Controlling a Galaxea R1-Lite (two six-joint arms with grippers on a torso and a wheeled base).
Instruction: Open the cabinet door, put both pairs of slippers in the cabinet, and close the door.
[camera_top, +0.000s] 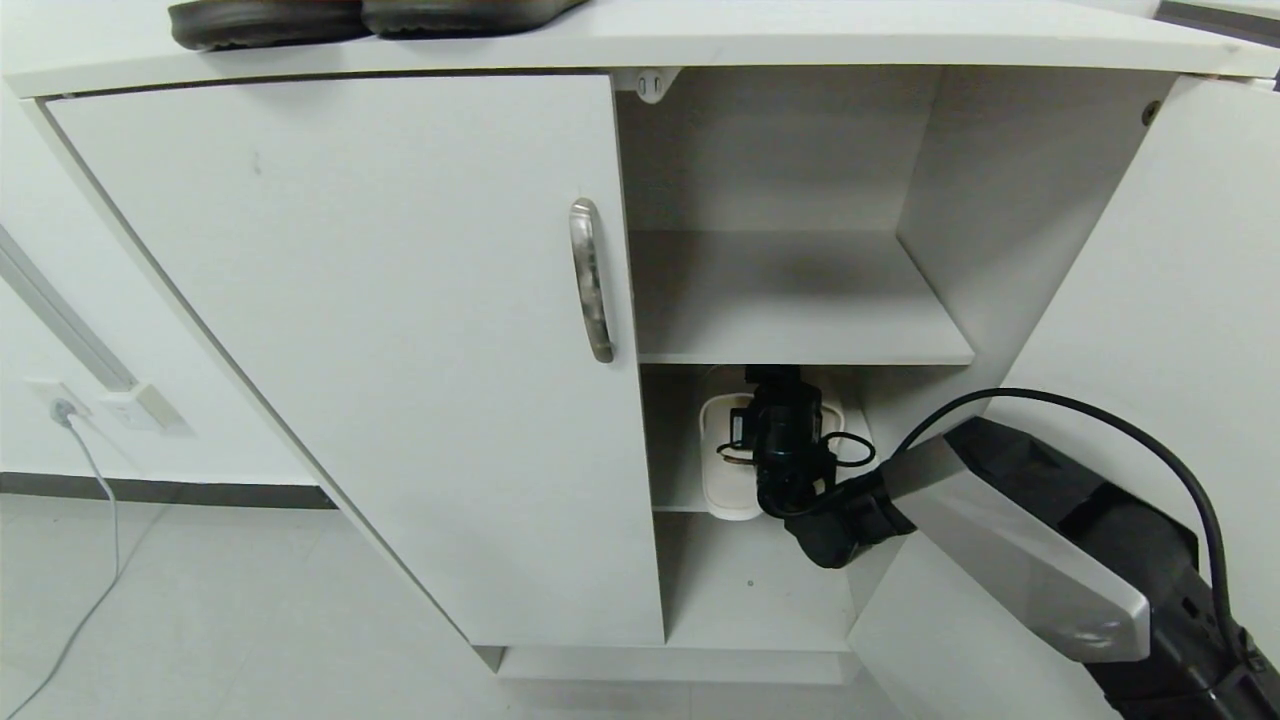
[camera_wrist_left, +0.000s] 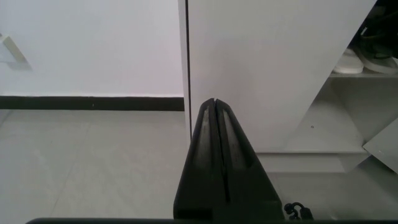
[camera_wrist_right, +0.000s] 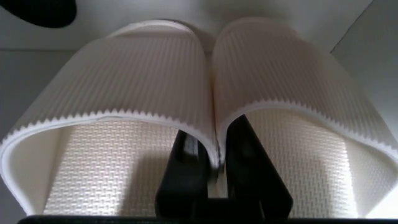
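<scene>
Standing with its left door (camera_top: 380, 330) shut and its right door (camera_top: 1160, 280) swung wide, the cabinet (camera_top: 900, 40) shows its right-hand shelves in the head view. A metal handle (camera_top: 590, 280) runs upright along the closed door's inner edge. The dark slippers (camera_top: 270, 20) lie on the cabinet top, at its left end. Below the upper shelf (camera_top: 800, 310), the white slippers (camera_top: 722, 470) sit on the lower shelf, side by side, with the right gripper (camera_top: 778, 410) over them and its arm angled in from the open door's side. On the wall to the left, a socket (camera_top: 60, 405) holds a plug whose cable (camera_top: 100, 500) hangs to the floor.

The left wrist view has the left gripper (camera_wrist_left: 214, 102) low over the floor in front of the closed door, its two fingers pressed flat together with nothing between them.

The right wrist view looks straight into the white pair's openings. One of the gripper's fingers (camera_wrist_right: 186, 168) is inside each slipper, and the two pinch the adjoining inner walls tightly together, so the pair is clamped as one.
</scene>
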